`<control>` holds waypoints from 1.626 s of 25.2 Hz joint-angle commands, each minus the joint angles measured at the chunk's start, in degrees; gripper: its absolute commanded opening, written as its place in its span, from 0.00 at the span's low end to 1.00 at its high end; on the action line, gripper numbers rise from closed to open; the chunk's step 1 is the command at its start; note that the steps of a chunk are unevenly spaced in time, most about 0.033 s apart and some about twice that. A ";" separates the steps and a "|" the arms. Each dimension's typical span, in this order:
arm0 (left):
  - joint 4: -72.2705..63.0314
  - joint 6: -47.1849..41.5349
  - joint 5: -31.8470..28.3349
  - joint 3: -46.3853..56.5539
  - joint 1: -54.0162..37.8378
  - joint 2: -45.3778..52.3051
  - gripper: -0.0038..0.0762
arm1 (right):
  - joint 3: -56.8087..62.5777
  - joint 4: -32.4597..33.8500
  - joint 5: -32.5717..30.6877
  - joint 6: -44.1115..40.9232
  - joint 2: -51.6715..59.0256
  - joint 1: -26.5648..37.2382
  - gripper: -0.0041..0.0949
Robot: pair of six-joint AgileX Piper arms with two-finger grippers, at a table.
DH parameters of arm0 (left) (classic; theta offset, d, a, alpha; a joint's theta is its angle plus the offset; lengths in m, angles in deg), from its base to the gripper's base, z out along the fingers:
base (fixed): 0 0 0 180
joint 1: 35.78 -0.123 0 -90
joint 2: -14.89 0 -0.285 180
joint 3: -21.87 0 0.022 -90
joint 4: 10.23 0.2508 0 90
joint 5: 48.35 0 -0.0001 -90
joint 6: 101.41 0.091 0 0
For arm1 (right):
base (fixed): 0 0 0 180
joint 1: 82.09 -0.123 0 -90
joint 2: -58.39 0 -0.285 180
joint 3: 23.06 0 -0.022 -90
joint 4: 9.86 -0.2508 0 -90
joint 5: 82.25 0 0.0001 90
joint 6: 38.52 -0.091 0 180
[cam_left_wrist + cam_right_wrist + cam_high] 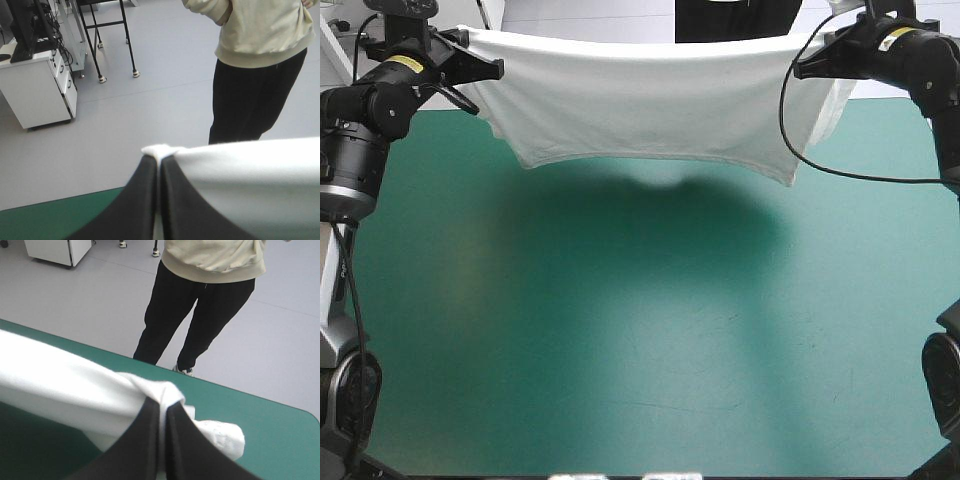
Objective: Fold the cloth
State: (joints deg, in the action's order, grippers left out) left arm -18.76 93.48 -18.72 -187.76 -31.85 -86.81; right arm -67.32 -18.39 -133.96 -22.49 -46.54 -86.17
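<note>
Fingers of the left gripper (159, 160) and right gripper (164, 404) were clamped on the T-shirt (650, 100), held spread above the teal-green worktop (650, 340), presumably for laying flat.

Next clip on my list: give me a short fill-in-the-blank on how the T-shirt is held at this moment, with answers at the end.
1. The T-shirt is ____ in colour.
2. It hangs stretched wide ____ the table, not lying on it.
3. The left hand and the right hand are each ____ on an upper corner of it.
Missing words: white; above; shut.
</note>
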 commanded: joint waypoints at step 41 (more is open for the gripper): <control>-2.68 4.22 26.37 55.57 0.02 20.94 0.04 | 70.67 -6.62 -7.90 4.49 25.24 4.08 0.03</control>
State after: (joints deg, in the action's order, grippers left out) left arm -20.92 98.36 9.15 -131.73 -31.85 -67.72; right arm 3.68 -24.10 -143.05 -17.99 -22.96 -82.58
